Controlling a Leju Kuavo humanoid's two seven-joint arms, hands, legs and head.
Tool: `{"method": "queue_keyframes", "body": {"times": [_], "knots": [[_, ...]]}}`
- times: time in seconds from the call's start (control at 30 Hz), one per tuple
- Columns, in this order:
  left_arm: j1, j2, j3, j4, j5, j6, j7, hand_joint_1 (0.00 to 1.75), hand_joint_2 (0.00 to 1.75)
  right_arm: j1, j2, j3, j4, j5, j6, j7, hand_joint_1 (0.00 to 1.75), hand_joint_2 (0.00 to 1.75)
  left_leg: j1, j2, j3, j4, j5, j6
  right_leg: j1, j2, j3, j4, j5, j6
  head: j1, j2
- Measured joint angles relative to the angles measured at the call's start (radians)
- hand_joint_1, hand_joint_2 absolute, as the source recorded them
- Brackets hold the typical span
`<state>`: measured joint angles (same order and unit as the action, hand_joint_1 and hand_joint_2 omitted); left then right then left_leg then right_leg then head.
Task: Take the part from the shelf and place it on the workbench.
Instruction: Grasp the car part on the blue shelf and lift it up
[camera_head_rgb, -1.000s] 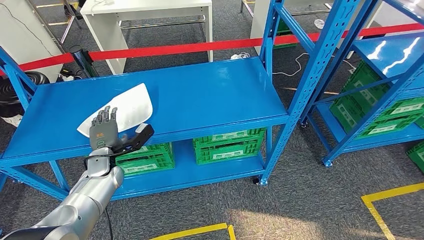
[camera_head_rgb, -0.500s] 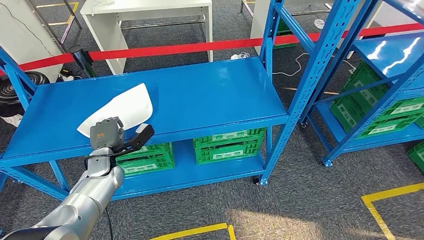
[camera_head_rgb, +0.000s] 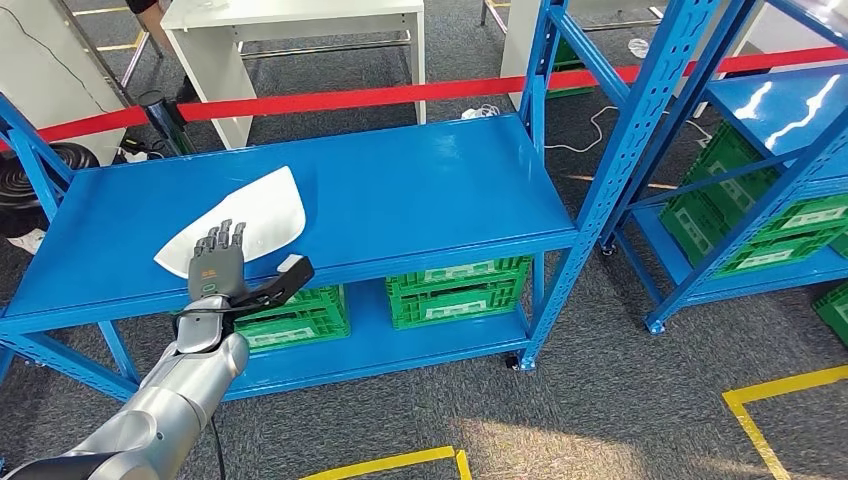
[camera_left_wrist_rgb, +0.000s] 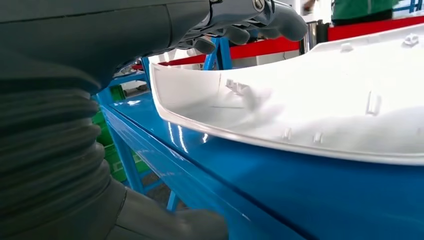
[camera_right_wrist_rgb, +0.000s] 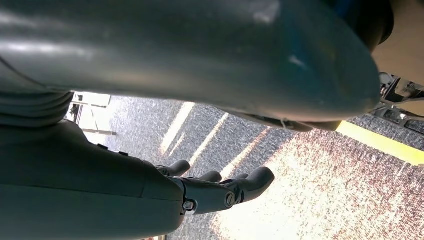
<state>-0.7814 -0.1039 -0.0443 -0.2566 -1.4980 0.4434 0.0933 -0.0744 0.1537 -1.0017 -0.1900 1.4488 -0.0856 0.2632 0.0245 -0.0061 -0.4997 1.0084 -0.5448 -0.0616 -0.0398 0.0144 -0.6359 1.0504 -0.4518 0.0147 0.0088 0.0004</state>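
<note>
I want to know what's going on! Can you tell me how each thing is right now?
White part: lying on the blue shelf, not picked up.
Left hand: open, fingers spread over the part's near edge.
Right hand: hanging over the floor, holding nothing.
Green crates: sitting on the lower shelf.

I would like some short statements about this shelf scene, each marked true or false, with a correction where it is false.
1. The curved white plastic part lies on the upper board of the blue metal shelf. True.
2. The left hand has lifted the part clear of the shelf. False: the part lies on the board, and the hand is at its near edge with fingers spread over it.
3. Green plastic crates stand on the lower board of the shelf. True.
4. A yellow strap runs behind the shelf. False: the strap is red.
5. The right hand holds a part. False: it holds nothing and hangs above the carpet.
</note>
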Motion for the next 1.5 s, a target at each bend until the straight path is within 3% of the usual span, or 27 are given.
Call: {"method": "queue_keyframes", "body": {"times": [0.47, 0.77, 0.9, 0.93, 1.03, 1.07, 1.1, 1.17, 1.33, 1.5], "knots": [[0.002, -0.015, 0.0, 0.001, -0.001, 0.037, -0.002, 0.0, 1.75, 0.0, 0.0, 0.002, 0.0, 0.004, 0.0, 0.0, 0.0, 0.0, 0.0, 0.0, 0.0, 0.0, 0.0, 0.001, 0.0, 0.0, 0.0, 0.0, 0.0, 0.0, 0.0, 0.0], [0.004, -0.016, 0.0, 0.006, -0.001, 0.003, 0.008, 0.0, 1.75, 0.0, 0.0, 0.006, 0.0, 0.008, 0.001, 0.0, 0.0, 0.0, 0.0, 0.0, 0.0, 0.0, -0.001, 0.001, 0.0, 0.0, 0.0, 0.0, 0.0, 0.0, 0.0, 0.0], [0.007, -0.016, 0.0, 0.009, 0.0, -0.024, 0.009, 1.69, 1.75, 0.0, 0.0, 0.006, 0.0, 0.007, 0.0, 0.0, 0.0, 0.0, 0.0, 0.0, 0.0, 0.0, -0.001, 0.001, 0.0, 0.0, 0.0, 0.0, 0.0, 0.0, 0.0, 0.0], [0.008, -0.016, 0.0, 0.01, 0.0, -0.028, 0.007, 1.59, 1.75, 0.0, 0.0, 0.006, 0.0, 0.007, 0.0, 0.0, 0.0, 0.0, 0.0, 0.0, 0.0, 0.0, -0.001, 0.001, 0.0, 0.0, 0.0, 0.0, 0.0, 0.0, 0.0, 0.0], [0.013, -0.016, 0.0, 0.01, 0.0, -0.036, 0.0, 0.62, 1.75, 0.0, 0.0, 0.006, 0.0, 0.005, -0.001, 0.0, 0.0, 0.0, 0.0, 0.0, 0.0, 0.0, -0.001, 0.001, 0.0, 0.0, 0.0, 0.0, 0.0, 0.0, 0.0, 0.0], [0.014, -0.016, 0.0, 0.01, 0.0, -0.038, 0.0, 0.43, 1.75, 0.0, 0.0, 0.006, 0.0, 0.005, -0.002, 0.0, 0.0, 0.0, 0.0, 0.0, 0.0, 0.0, -0.001, 0.001, 0.0, 0.0, 0.0, 0.0, 0.0, 0.0, 0.0, 0.0], [0.015, -0.016, 0.0, 0.01, 0.0, -0.039, -0.001, 0.43, 1.75, 0.0, 0.0, 0.006, 0.0, 0.005, -0.002, 0.0, 0.0, 0.0, 0.0, 0.0, 0.0, 0.0, -0.001, 0.001, 0.0, 0.0, 0.0, 0.0, 0.0, 0.0, 0.0, 0.0], [0.018, -0.016, 0.0, 0.011, 0.001, -0.036, -0.002, 0.69, 1.75, 0.0, 0.0, 0.006, 0.0, 0.005, -0.003, 0.0, 0.0, 0.0, 0.0, 0.0, 0.0, 0.0, -0.001, 0.001, 0.0, 0.0, 0.0, 0.0, 0.0, 0.0, 0.0, 0.0], [0.024, -0.015, 0.001, 0.011, 0.002, -0.028, -0.004, 1.49, 1.75, 0.0, 0.0, 0.006, 0.0, 0.005, -0.003, 0.0, 0.0, 0.0, 0.0, 0.0, 0.0, 0.0, -0.001, 0.001, 0.0, 0.0, 0.0, 0.0, 0.0, 0.0, 0.0, 0.0], [0.03, -0.015, 0.005, 0.01, 0.004, -0.021, -0.004, 1.48, 1.75, 0.0, 0.0, 0.006, 0.0, 0.005, -0.002, 0.0, 0.0, 0.0, 0.0, 0.0, 0.0, 0.0, -0.001, 0.001, 0.0, 0.0, 0.0, 0.0, 0.0, 0.0, 0.0, 0.0]]}}
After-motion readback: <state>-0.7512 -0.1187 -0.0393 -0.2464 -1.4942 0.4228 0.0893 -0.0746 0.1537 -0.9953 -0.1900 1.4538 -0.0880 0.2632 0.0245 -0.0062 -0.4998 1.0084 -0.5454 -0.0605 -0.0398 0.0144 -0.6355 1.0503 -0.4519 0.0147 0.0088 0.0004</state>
